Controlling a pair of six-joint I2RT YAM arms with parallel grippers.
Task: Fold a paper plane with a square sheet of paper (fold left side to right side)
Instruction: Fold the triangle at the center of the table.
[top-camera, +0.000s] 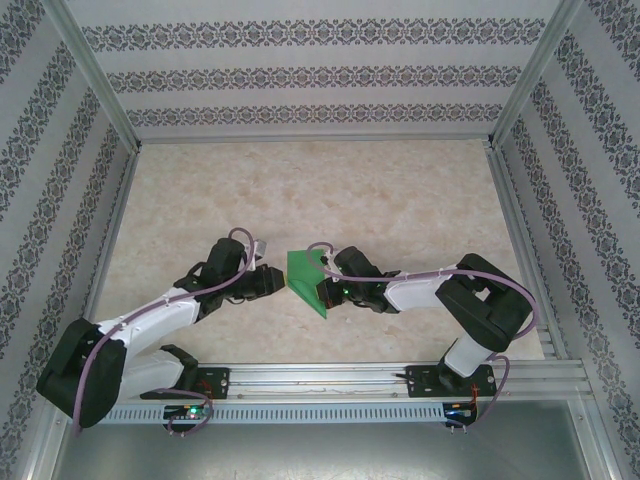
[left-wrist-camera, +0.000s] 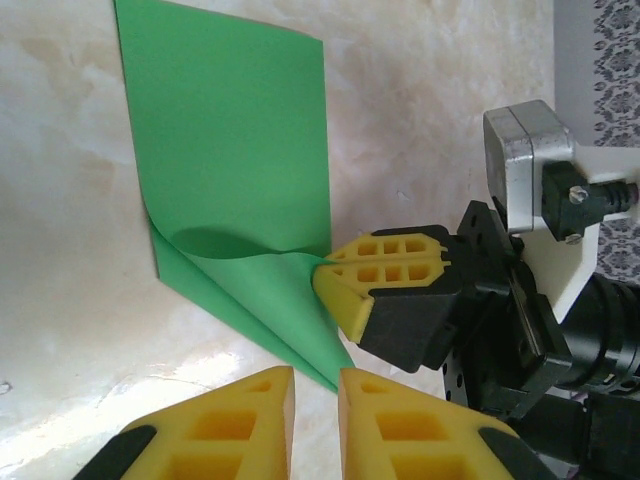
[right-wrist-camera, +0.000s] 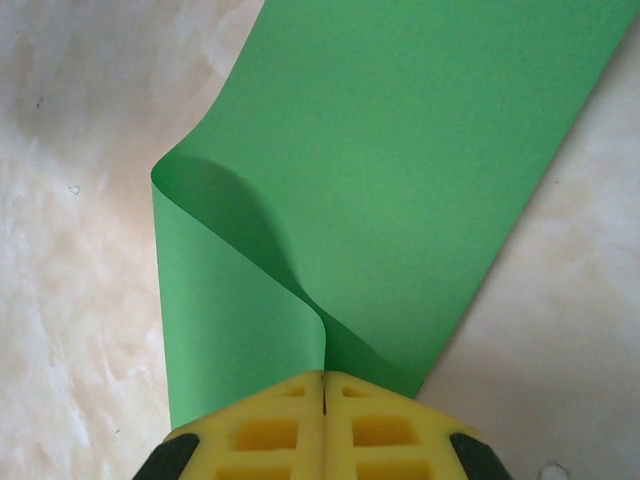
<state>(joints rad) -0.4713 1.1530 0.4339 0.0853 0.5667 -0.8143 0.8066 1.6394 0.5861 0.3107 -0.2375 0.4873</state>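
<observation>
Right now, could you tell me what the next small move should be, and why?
Probably press the left hand down on the rounded fold. The right hand is shut on a turned-over corner of the green sheet, yet the bend is a loose, uncreased curl, and the left hand sits empty beside it.

Light bright, even and diffuse across the table (top-camera: 400, 190); shadows soft and short. Pale glare patch on the marbled top in the left wrist view. Soft shadow inside the curl of the square sheet of paper (right-wrist-camera: 400, 150). Left gripper's fingers (left-wrist-camera: 230, 420) slightly out of focus, close to the lens.
</observation>
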